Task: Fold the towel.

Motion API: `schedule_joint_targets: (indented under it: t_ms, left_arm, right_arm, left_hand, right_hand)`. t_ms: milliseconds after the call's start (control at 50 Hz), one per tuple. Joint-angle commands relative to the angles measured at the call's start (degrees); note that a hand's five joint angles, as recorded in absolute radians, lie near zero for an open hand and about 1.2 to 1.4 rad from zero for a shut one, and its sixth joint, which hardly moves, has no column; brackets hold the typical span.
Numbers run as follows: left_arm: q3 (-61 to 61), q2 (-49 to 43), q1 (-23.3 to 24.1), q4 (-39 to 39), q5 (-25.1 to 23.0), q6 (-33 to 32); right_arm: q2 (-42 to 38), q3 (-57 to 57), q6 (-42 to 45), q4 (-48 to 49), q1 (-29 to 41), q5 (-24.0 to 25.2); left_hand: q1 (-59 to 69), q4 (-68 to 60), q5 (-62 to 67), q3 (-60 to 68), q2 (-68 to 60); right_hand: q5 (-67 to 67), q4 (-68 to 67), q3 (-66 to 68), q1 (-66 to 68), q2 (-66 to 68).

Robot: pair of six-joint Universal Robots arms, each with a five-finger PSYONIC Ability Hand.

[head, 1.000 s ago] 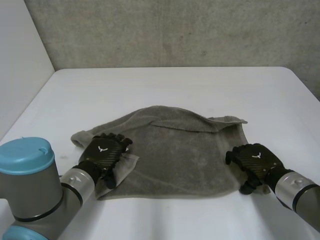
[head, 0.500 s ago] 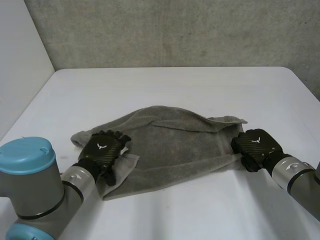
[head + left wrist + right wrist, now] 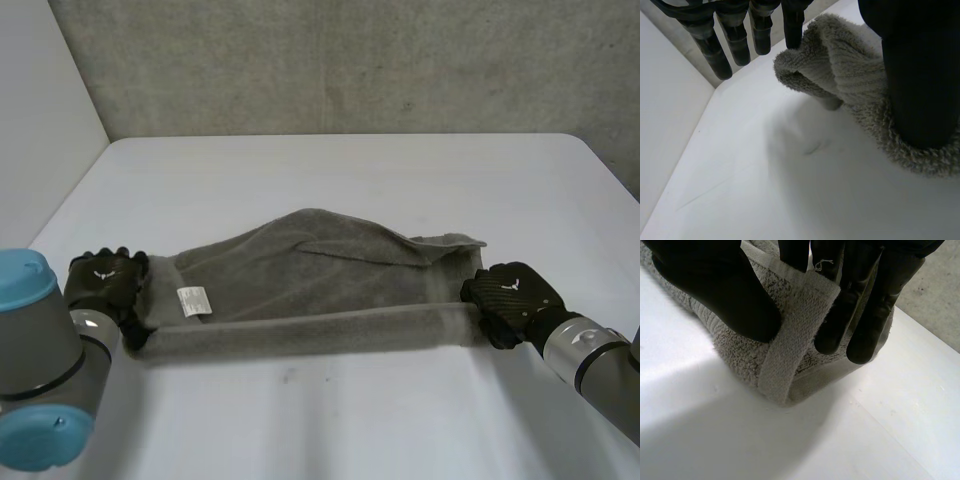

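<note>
While each hand has hold of one end, the towel (image 3: 320, 285) sits pulled out sideways across the near-middle of the table (image 3: 330, 180). It's a grey-brown terry thing, with its near edge rolled into one long ridge running hand to hand. Behind the ridge the rest lies in a low hump, with a loose flap folded over toward the right end and a small white label (image 3: 192, 300) near the left end.

The left hand (image 3: 105, 282) is at the left end, its thumb (image 3: 917, 75) pressed onto the bunched corner with the fold reaching up to the fingers, so it's pinching it. The right hand (image 3: 512, 295) clamps the woven hem at the right end between its thumb (image 3: 725, 295) and fingers (image 3: 860, 315).

There's lots of bare tabletop in front of the towel, and more beyond it up to the concrete wall (image 3: 350, 60). The left hand is close to the table's left edge.

The corners inside both grips are covered, the label print is too small to read, and the left arm (image 3: 40, 370) blocks the table's near left corner.
</note>
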State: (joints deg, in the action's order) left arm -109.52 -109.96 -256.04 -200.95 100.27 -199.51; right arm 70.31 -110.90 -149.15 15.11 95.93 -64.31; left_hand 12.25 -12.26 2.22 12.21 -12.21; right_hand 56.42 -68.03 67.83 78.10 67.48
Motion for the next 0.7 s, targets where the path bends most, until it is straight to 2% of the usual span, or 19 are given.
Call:
schedule_joint_targets:
  t_ms: [20,60,120,160,180,220,280,320,400,440,500,540,560,600,660,700]
  left_arm:
    - [-2.9,3.87,2.92,0.3,-0.34,-0.44]
    - [-4.56,9.38,4.06,0.47,-0.87,-0.44]
    - [-5.01,11.61,3.8,0.48,-2.28,-0.53]
    - [-5.09,14.67,3.71,0.74,-5.69,-0.53]
    - [-5.09,14.69,3.71,0.74,-5.7,-0.53]
    - [-5.18,17.66,3.45,1.79,-9.82,-0.53]
    - [-5.27,18.82,2.92,3.11,-11.94,-0.44]
    - [-5.53,20.13,0.39,8.35,-17.01,-0.61]
    - [-5.88,20.31,-0.77,12.69,-20.91,-0.7]
    - [-6.5,20.14,-1.12,15.67,-25.02,-0.88]
    - [-7.03,19.78,-1.21,16.65,-26.97,-1.05]
    - [-8.34,19.0,-1.21,17.0,-30.04,-3.41]
    - [-8.35,18.99,-1.21,17.0,-30.05,-3.43]
    - [-9.22,17.16,-1.21,17.09,-31.45,-7.45]
    - [-9.66,16.09,-1.21,17.26,-31.63,-9.75]
    - [-10.19,14.08,-1.3,17.17,-31.63,-13.52]
  right_arm:
    - [0.0,-0.11,0.09,-0.08,0.14,-0.29]
    - [0.09,-0.19,0.09,-0.08,-0.04,-1.08]
    - [0.18,-0.28,0.09,-0.08,0.05,-1.26]
    - [0.88,-0.28,0.0,-0.08,0.05,-1.35]
    - [0.88,-0.28,0.0,-0.08,0.05,-1.35]
    - [2.02,-0.37,-0.26,-0.16,-0.12,-1.52]
    - [2.9,-0.63,-0.44,-0.69,-0.12,-1.52]
    - [3.52,-0.63,-0.62,-1.31,-0.3,-1.61]
    - [4.05,-0.72,-0.53,-1.66,-0.48,-1.61]
    - [4.57,-0.72,-0.53,-1.66,-0.48,-1.7]
    - [5.01,-0.63,-0.53,-1.66,-0.48,-1.7]
    - [5.72,-0.72,-0.62,-2.18,-0.56,-1.7]
    - [5.72,-0.72,-0.62,-2.19,-0.56,-1.7]
    - [6.15,-0.72,-0.62,-2.54,-0.65,-1.79]
    - [6.24,-0.81,-0.53,-2.54,-0.74,-1.79]
    - [6.33,-0.9,-0.62,-2.54,-0.74,-1.79]
  left_hand:
    - [1.16,-1.15,1.19,1.2,-1.2]
    - [0.99,-0.98,1.03,1.03,-1.03]
    - [0.99,-0.98,1.03,1.03,-1.03]
    - [1.33,-1.32,1.36,1.37,-1.37]
    - [1.33,-1.32,1.36,1.37,-1.37]
    - [1.66,-1.65,1.7,1.7,-1.7]
    - [2.0,-1.99,2.04,2.04,-2.04]
    - [2.5,-2.49,2.54,2.54,-2.54]
    - [2.51,-2.5,2.54,2.55,-2.55]
    - [3.18,-3.17,3.21,3.22,-3.22]
    - [3.52,-3.51,3.55,3.56,-3.56]
    - [6.7,-6.69,6.73,6.74,-6.74]
    - [6.71,-6.7,6.75,6.75,-6.75]
    - [10.22,-10.21,10.25,10.26,-10.26]
    - [12.43,-12.42,12.46,12.47,-12.47]
    - [14.77,-14.76,14.81,14.81,-14.81]
  right_hand:
    - [13.58,-11.97,12.17,1.9,12.52]
    - [13.58,-11.97,12.17,1.9,12.52]
    - [13.58,-11.97,12.17,1.9,12.52]
    - [13.58,-11.97,12.17,1.9,12.52]
    - [13.58,-11.97,12.17,1.9,12.52]
    - [13.58,-11.97,12.17,1.9,12.52]
    - [13.58,-11.97,12.17,1.9,12.52]
    - [13.58,-11.97,12.17,1.9,12.52]
    - [13.58,-11.97,12.17,1.9,12.52]
    - [13.58,-11.97,12.17,1.9,12.52]
    - [13.58,-11.97,12.17,1.9,12.52]
    - [13.58,-11.97,12.17,1.9,12.52]
    - [13.58,-11.97,12.17,1.9,12.52]
    - [13.58,-11.97,12.17,1.9,12.52]
    - [13.58,-11.97,12.17,1.9,12.52]
    - [13.58,-11.97,12.17,1.9,12.52]
